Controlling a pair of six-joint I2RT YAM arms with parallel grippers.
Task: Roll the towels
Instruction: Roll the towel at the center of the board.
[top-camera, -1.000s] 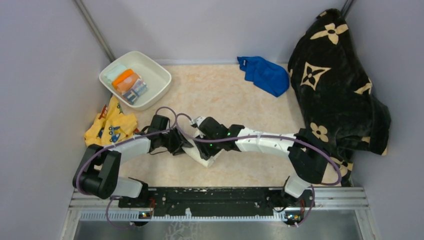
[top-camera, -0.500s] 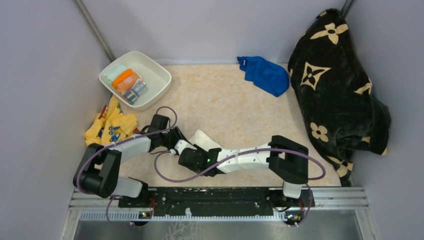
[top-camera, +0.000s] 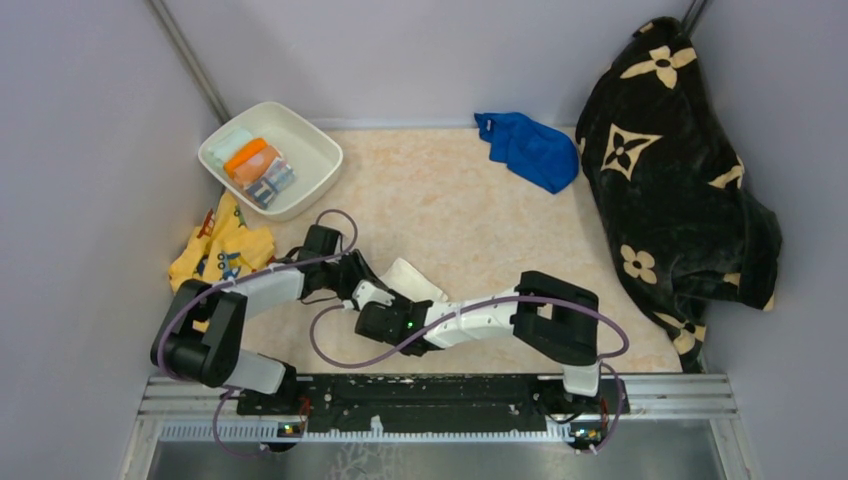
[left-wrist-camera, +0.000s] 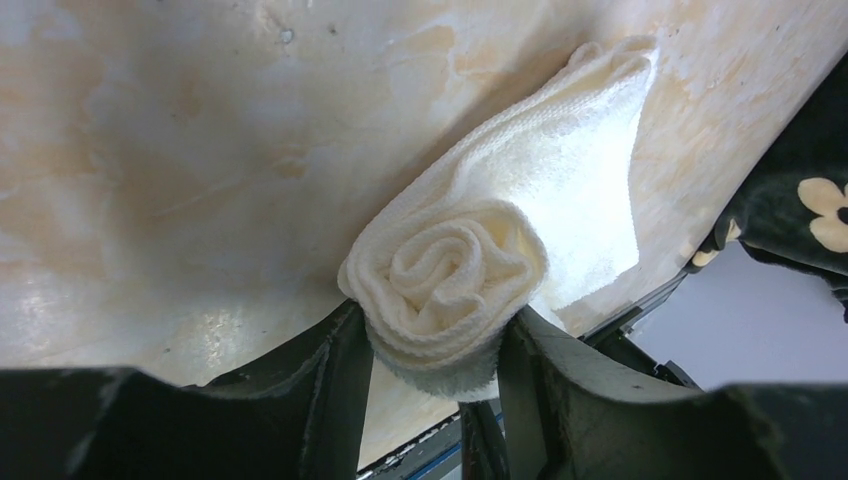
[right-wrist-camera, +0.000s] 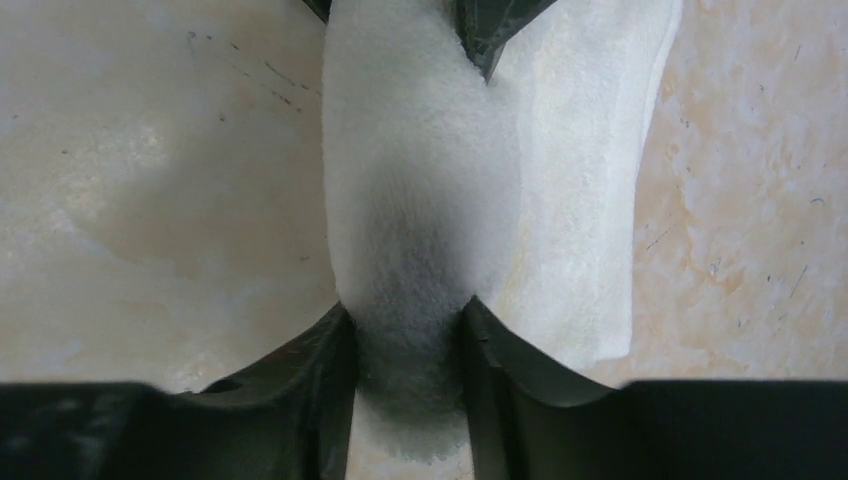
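Note:
The cream-white towel (top-camera: 415, 282) lies partly rolled near the table's front middle, with a flat tail toward the right. In the left wrist view its spiral end (left-wrist-camera: 447, 268) sits between my left gripper (left-wrist-camera: 430, 345), which is shut on it. My right gripper (right-wrist-camera: 408, 345) is shut on the roll (right-wrist-camera: 420, 180) from the other end. In the top view the left gripper (top-camera: 358, 284) and the right gripper (top-camera: 384, 302) meet at the roll. The royal blue towel (top-camera: 530, 150) lies crumpled at the back. The printed towel (top-camera: 262, 168) lies rolled in the white bin (top-camera: 318, 150).
A yellow printed cloth (top-camera: 222, 252) lies by the left wall, beside the left arm. A large black blanket with cream flowers (top-camera: 670, 170) fills the right side. Grey walls close in the left, back and right.
My right arm has lowered and turned its gripper at the roll's end. The left gripper has stayed on the roll, shifting slightly.

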